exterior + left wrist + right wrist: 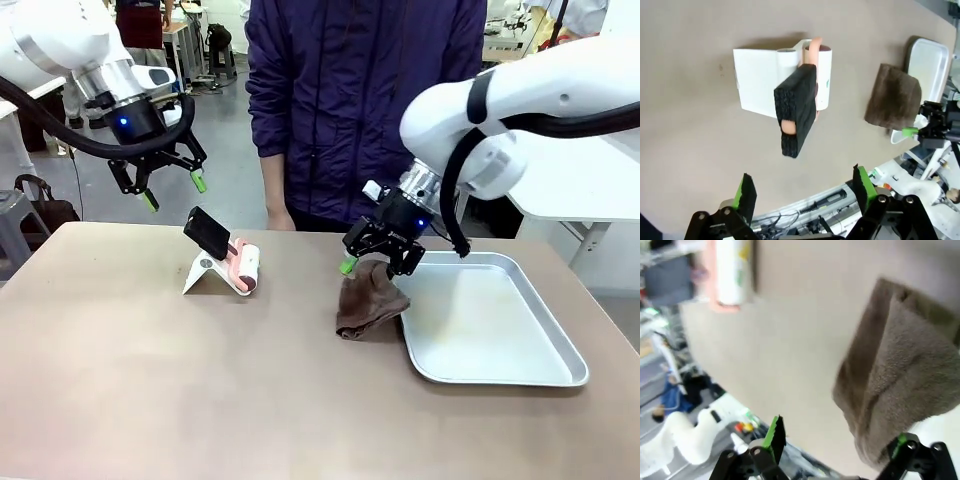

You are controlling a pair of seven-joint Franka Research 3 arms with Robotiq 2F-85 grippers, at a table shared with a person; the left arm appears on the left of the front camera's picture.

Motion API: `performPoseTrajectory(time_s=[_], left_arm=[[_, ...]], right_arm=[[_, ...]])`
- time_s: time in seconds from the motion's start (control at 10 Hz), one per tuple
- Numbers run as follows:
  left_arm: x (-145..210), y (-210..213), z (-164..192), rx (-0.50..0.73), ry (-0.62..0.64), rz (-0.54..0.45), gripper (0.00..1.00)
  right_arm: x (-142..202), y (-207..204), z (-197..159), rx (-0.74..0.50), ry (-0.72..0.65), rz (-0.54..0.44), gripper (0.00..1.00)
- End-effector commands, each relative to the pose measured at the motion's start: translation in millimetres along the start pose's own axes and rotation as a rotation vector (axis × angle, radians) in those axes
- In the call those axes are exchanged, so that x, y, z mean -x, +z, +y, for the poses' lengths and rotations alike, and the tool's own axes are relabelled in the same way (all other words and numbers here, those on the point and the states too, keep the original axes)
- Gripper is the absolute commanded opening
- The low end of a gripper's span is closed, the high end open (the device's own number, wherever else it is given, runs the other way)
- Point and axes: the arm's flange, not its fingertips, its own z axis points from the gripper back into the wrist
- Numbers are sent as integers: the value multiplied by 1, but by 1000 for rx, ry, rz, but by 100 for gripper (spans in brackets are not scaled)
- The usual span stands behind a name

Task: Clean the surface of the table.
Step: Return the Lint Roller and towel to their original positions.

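The brownish-taupe table [150,390] carries a brown folded cloth [368,300] beside the tray. My right gripper [375,262] hangs open just above the cloth's far end, with its fingers wide apart. In the right wrist view the cloth [905,375] is partly raised off the table [790,340], its edge close to one finger of that gripper [836,440]. My left gripper [175,193] is open in the air above a lint roller [243,267]. From the left wrist, the gripper [805,192] looks down on the roller's black handle [797,112] and the cloth [892,97].
A shallow silver tray [540,372] sits at the right, touching the cloth. The lint roller rests on a white stand [203,277] left of centre. A person in a purple jacket [360,100] stands at the far edge, one hand [277,218] hanging near it.
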Motion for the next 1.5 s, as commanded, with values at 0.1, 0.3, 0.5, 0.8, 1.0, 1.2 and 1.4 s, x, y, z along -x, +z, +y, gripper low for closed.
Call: performPoseTrajectory(time_s=[0.1,0.3,0.5,0.8,1.0,1.2,1.4], left_arm=[[28,12,20,69,-31,-28,100],[36,22,31,95,-18,-69,100],[40,26,46,132,0,-81,100],[72,46,66,234,-73,-84,100],[100,63,93,358,-94,-157,100],[109,74,142,554,-36,-265,100],[125,83,196,811,-33,-392,100]], right_arm=[[-25,28,37,204,51,82,100],[-3,55,51,176,193,-111,100],[42,73,49,-57,301,-236,100],[120,74,13,-366,348,-252,100],[167,87,-25,-521,393,-375,100],[207,110,-68,-695,495,-528,100],[238,128,-109,-784,396,-736,100]])
